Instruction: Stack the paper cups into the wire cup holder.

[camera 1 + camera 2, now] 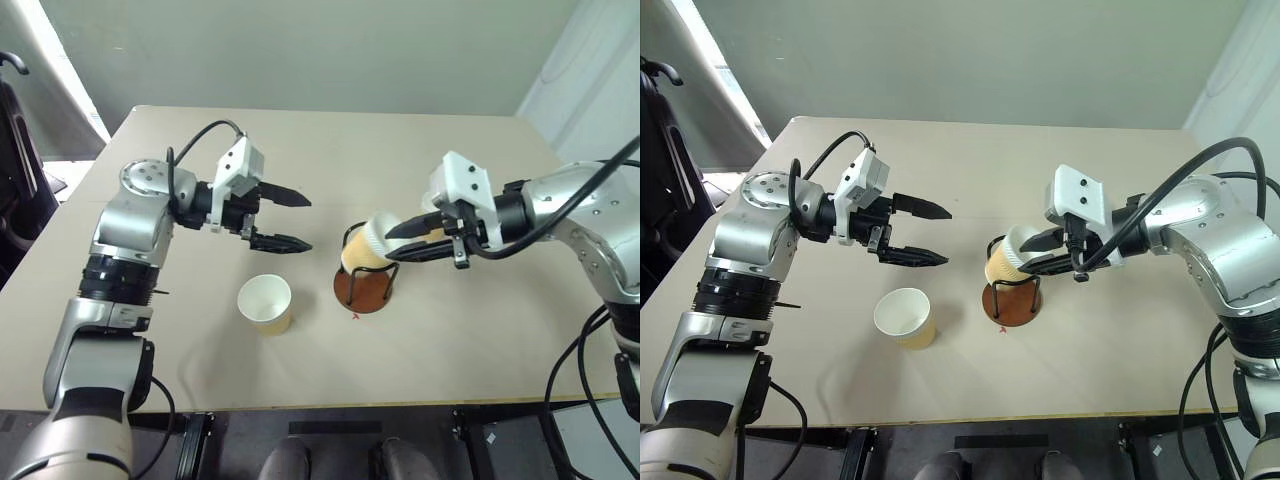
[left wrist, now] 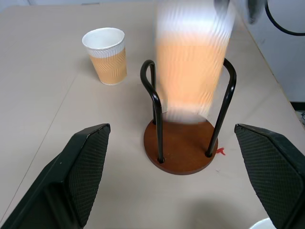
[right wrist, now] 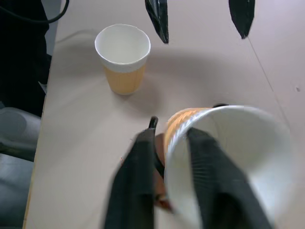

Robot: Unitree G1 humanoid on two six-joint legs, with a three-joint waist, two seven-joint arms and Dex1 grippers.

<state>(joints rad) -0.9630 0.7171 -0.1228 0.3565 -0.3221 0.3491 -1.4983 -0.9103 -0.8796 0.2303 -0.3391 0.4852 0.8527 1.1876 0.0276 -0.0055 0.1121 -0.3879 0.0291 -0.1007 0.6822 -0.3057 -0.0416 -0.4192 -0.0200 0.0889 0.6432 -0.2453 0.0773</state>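
Pale tan tabletop [image 1: 450, 330] fills the head views, with a grey wall behind. At the centre sits the wire cup holder [image 1: 364, 288], its reddish disc base flat on the table and black loops rising from it. A paper cup [image 1: 366, 246] hangs tilted between those loops, base down toward the disc and not yet seated, rim leaning toward the right of the frame. Your right gripper [image 1: 414, 240], coming in from the right, has one finger inside the rim and one outside; its jaws look narrow and may be loosening, so I cannot tell whether the grip holds. A second cup [image 1: 266, 303] stands upright lower left of the holder, well apart. Your left gripper [image 1: 290, 220] hovers upper left of it, jaws wide and empty. To finish well, level the tilted cup first, then let it drop straight between the wires.
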